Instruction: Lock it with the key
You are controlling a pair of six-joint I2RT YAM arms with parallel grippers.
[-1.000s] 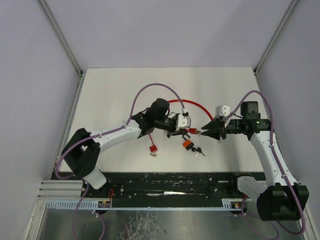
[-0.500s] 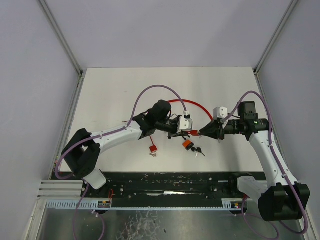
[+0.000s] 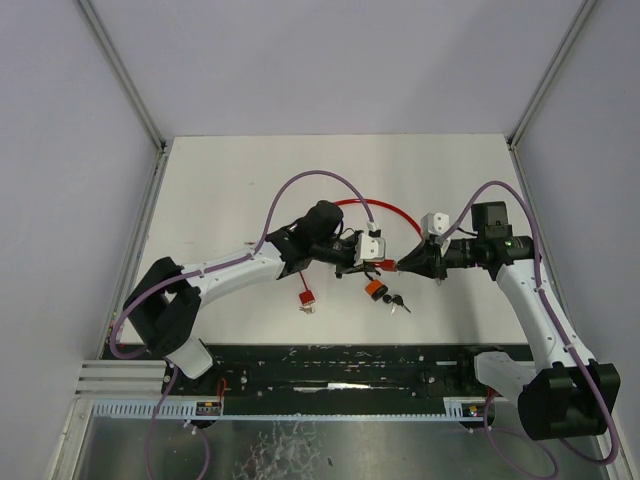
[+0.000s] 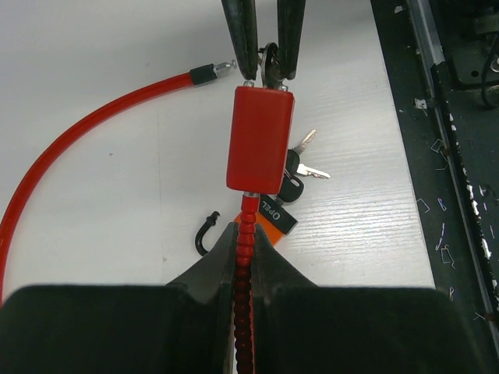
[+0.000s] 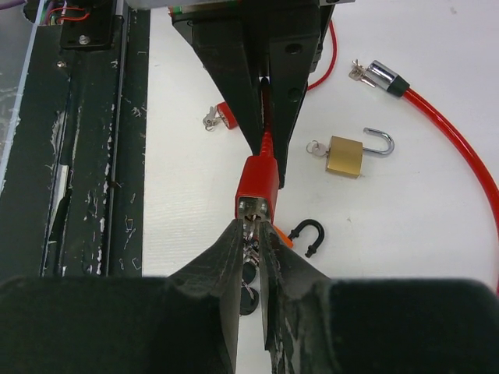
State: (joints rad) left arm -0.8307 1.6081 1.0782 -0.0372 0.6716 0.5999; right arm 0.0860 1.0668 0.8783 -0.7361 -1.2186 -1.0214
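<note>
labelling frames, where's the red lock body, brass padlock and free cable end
red lock body (image 4: pixel 260 139), left wrist view, front face
brass padlock (image 5: pixel 347 156), right wrist view, brass body
free cable end (image 4: pixel 203 75), left wrist view, black collar

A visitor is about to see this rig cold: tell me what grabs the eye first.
The red lock body, held mid-table between both arms: the left gripper pinches the red cable entering it, and the right gripper grips the key at its other end. Beside them an open brass padlock lies on the table.
</note>
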